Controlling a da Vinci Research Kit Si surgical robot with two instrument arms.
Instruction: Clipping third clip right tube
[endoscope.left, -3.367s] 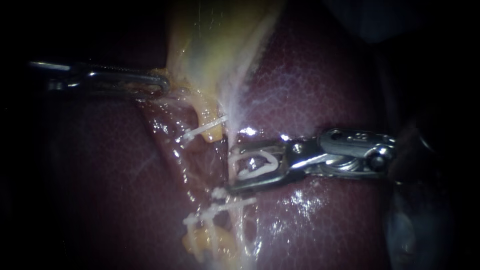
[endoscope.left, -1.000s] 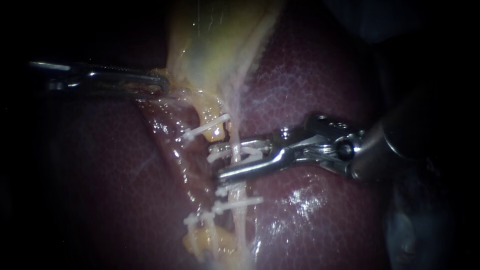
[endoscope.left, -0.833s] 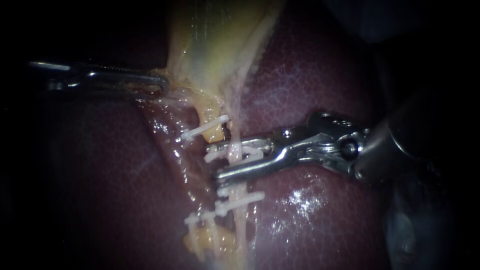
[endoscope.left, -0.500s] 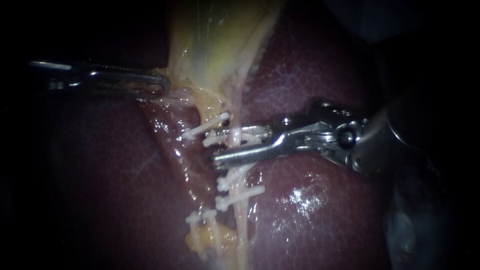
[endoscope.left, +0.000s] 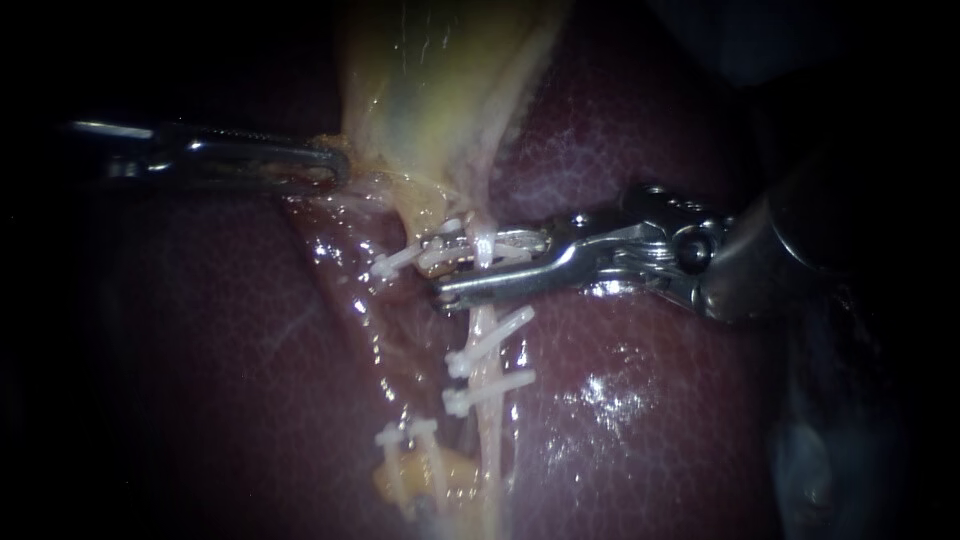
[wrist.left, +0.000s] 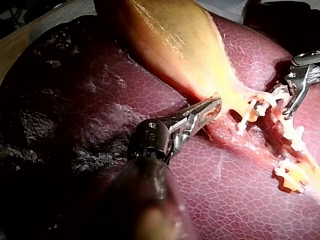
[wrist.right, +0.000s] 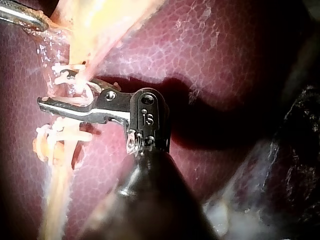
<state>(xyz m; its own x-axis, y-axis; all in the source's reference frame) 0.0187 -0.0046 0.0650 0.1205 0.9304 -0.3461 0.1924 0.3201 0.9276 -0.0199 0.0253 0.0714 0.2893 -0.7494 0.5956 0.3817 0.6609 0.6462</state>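
White and thin, a clip (endoscope.left: 452, 256) sits between the jaws of the right instrument (endoscope.left: 438, 268). The jaws press on it from two sides, around the right tube (endoscope.left: 487, 365), just on the near side of the gallbladder's (endoscope.left: 430, 90) narrow end. The metal covers much of the clip, so whether it has latched cannot be made out. Nearer along the same tube lie two more clips (endoscope.left: 490, 338), one just beside the other, each crossing it. Just left of the jaws a further clip (endoscope.left: 393, 263) crosses yellow tissue.

The left instrument (endoscope.left: 335, 168) comes in from the left, its jaws clamped on the gallbladder's edge. Both shafts are lost in the dark. Dark red liver (endoscope.left: 650, 430) lies under it all.
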